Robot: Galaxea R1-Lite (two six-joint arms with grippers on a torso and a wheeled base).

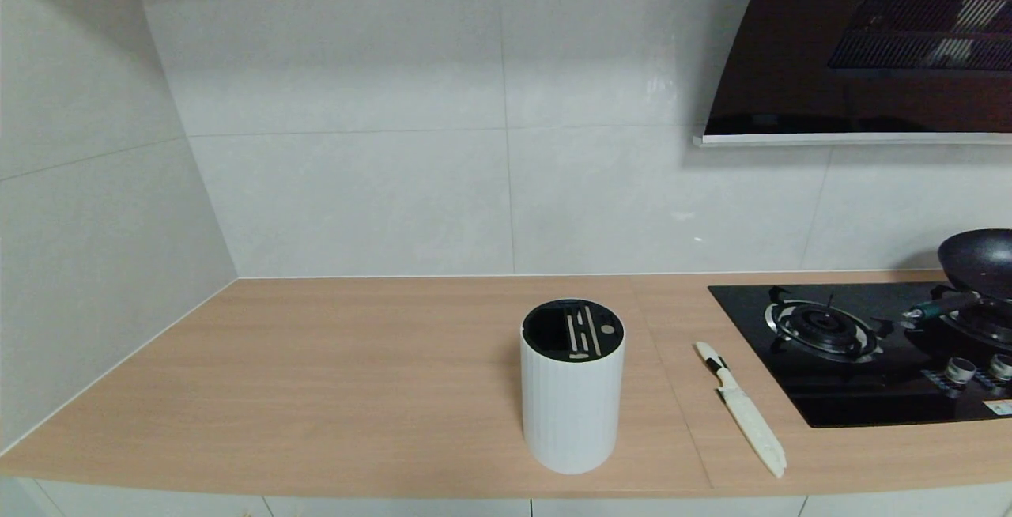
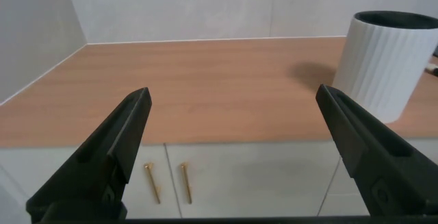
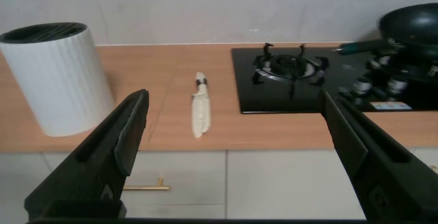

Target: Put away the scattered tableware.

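While the left pincer (image 2: 233, 95) is seen with its two dark fingers spread wide apart, nothing is gripped between them; it is placed in front of the counter's (image 1: 316, 383) front edge, before the pale cabinet doors (image 2: 239, 176) with their gold handles (image 2: 185, 181). The right pincer (image 3: 234, 99) is likewise found wide apart and empty, in front of the front edge, facing the counter's right part.

A white ribbed knife holder (image 1: 572, 390) is stood upright near the front edge of the counter, about midway along it; its black top is cut with slots. A knife (image 1: 741, 409) with a pale handle and a black band is laid flat on the counter to the right of the holder, apart from it and just beside the left edge of a black gas hob (image 1: 870, 343). Its handle end is turned toward the back wall and its other end nearly reaches the front edge.

A dark wok (image 1: 980, 260) is set on the hob's right burner, and a dark extractor hood (image 1: 791, 50) is mounted on the wall above.
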